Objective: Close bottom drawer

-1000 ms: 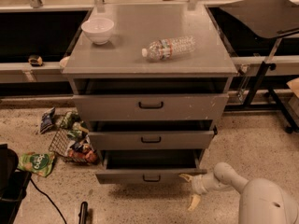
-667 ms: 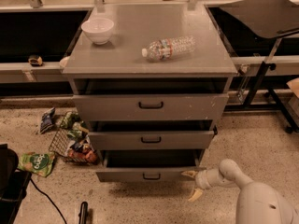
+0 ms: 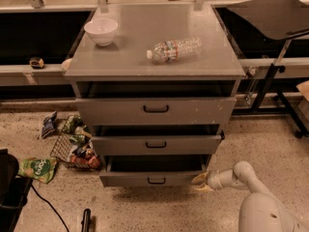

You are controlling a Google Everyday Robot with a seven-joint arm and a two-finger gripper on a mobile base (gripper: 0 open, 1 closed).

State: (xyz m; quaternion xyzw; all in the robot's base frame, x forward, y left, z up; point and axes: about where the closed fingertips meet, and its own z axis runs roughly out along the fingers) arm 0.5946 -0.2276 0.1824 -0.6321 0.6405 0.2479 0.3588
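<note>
Down below the front edge of the worktop, the bottom drawer stands pulled out. The gripper sits just beside the right end of its front, under the worktop's front right corner, fingers apart, holding nothing.

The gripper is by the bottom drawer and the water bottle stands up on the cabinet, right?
No. The camera view shows the water bottle lying on its side on the cabinet. The gripper is by the bottom drawer, at its right end.
</note>
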